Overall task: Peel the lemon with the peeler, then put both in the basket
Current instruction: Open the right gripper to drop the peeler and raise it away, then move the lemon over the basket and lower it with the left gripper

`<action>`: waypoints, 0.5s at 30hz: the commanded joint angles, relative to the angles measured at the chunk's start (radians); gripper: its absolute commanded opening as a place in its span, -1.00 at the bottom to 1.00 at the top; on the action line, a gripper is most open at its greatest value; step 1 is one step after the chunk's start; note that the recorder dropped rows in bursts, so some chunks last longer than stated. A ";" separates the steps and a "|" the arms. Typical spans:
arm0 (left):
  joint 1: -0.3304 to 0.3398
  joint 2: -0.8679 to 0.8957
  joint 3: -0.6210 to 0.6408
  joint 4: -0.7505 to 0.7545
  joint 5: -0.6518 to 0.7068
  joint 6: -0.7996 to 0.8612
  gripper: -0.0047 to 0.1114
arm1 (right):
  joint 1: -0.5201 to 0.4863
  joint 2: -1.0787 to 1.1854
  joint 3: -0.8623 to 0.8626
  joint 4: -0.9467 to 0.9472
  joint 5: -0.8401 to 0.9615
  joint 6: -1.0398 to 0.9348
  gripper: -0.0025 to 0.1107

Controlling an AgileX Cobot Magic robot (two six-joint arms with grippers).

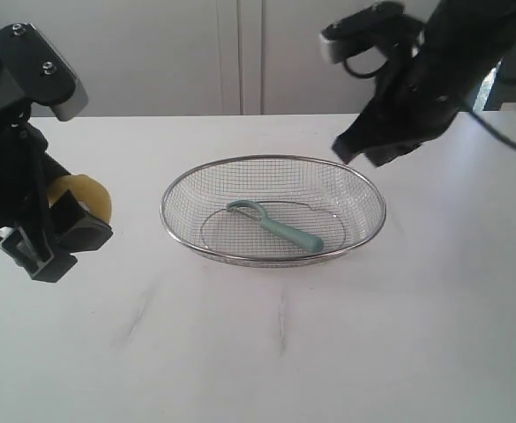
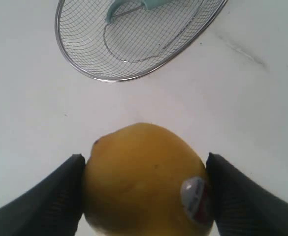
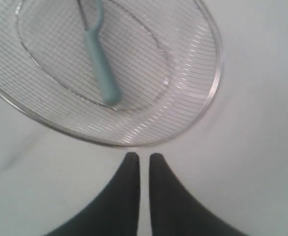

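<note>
My left gripper (image 2: pixel 144 169) is shut on the yellow lemon (image 2: pixel 146 179), whose red-and-white sticker presses against one finger. In the exterior view the lemon (image 1: pixel 88 197) is held above the table, left of the basket (image 1: pixel 180 233). The teal peeler (image 1: pixel 280 226) lies inside the wire-mesh basket; it also shows in the right wrist view as the peeler (image 3: pixel 99 59) in the basket (image 3: pixel 210 93) and in the left wrist view as the peeler (image 2: pixel 134 6) in the basket (image 2: pixel 67 56). My right gripper (image 3: pixel 144 158) is shut and holds nothing, raised over the basket's far right side (image 1: pixel 363 152).
The white table (image 1: pixel 328 335) carries faint grey scuff marks in front of the basket. White cabinet doors (image 1: pixel 240 53) stand behind the table's far edge.
</note>
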 commanded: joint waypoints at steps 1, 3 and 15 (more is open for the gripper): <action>-0.005 -0.004 -0.008 -0.017 -0.012 -0.005 -0.92 | -0.010 -0.201 0.083 -0.216 0.038 0.086 -0.96; -0.005 -0.004 -0.008 -0.017 -0.012 -0.005 -0.92 | -0.021 -0.296 0.153 -0.273 0.003 0.117 -0.96; -0.005 0.083 0.083 -0.024 -0.201 -0.014 -0.92 | -0.050 -0.689 0.580 -0.526 -0.476 0.455 -0.96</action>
